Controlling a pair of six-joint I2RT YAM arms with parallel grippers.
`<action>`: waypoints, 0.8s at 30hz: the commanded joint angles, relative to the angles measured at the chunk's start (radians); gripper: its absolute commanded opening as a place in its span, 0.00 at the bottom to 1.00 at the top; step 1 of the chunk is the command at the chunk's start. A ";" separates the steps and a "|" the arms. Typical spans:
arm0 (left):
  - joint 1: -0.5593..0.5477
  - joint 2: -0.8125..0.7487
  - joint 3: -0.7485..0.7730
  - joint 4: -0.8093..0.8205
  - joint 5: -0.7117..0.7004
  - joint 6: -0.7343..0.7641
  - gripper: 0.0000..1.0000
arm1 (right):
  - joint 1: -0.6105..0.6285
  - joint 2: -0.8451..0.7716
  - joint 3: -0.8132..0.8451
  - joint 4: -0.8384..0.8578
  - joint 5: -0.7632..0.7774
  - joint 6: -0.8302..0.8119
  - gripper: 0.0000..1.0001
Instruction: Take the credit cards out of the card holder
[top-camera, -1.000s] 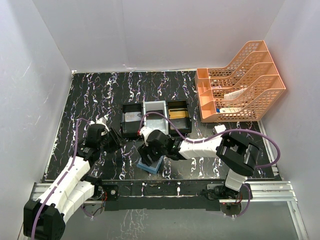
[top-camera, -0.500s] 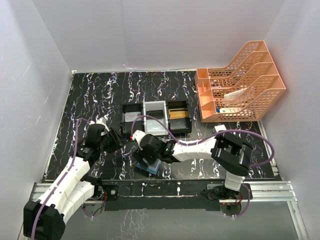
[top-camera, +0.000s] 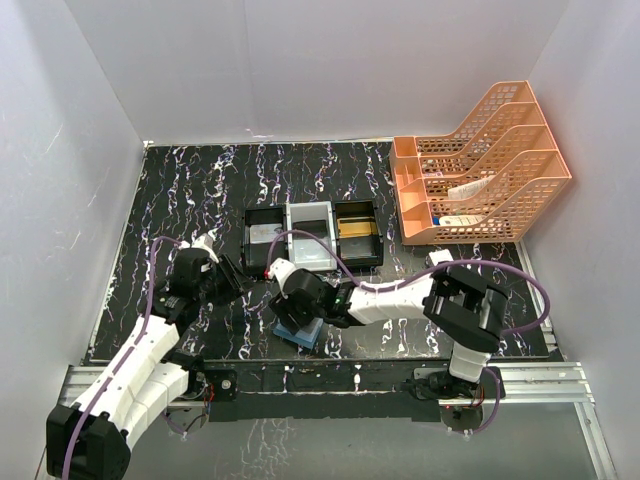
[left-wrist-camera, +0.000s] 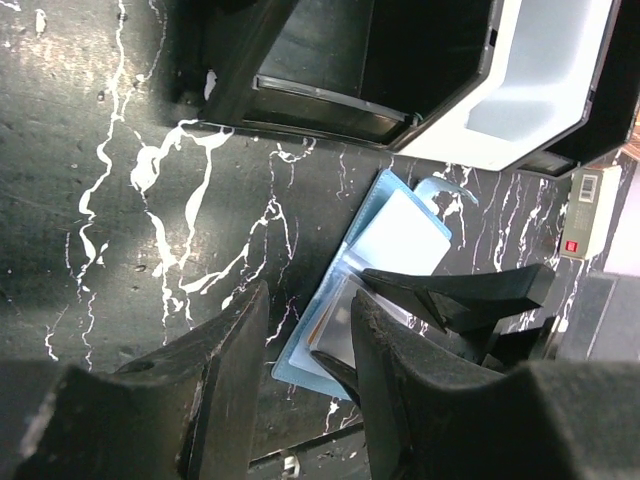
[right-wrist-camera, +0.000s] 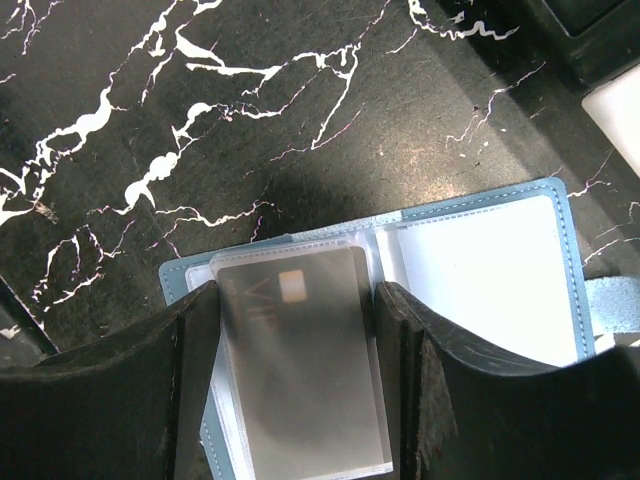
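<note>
Robot lab test cell. Plain white panel walls (top-camera: 300, 70) box in black marble-pattern table (top-camera: 200, 190) at 9, 12 and 3 o'clock. Left arm (top-camera: 140, 360) and right arm (top-camera: 400, 292) bolted to aluminium rail (top-camera: 540, 375) at 6 o'clock. Orange file rack (top-camera: 500, 150) at 2 o'clock, three-compartment tray (top-camera: 247, 240) mid-table.

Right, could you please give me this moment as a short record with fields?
card holder: lying open, in front of the tray
grey card: in a clear pocket of the holder, not yet out
right end effector: lowered over the holder, straddling the grey card; grip unclear
left end effector: open, empty, beside the holder
gold card: in the tray's right compartment
</note>
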 joint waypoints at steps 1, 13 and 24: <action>-0.002 -0.029 0.007 0.027 0.074 0.020 0.37 | -0.028 0.004 -0.049 -0.004 -0.113 0.061 0.53; -0.002 -0.015 -0.069 0.163 0.264 -0.013 0.37 | -0.160 0.003 -0.109 0.082 -0.151 0.470 0.49; -0.005 -0.134 -0.164 0.164 0.306 -0.087 0.35 | -0.160 -0.006 -0.189 0.212 -0.047 0.797 0.47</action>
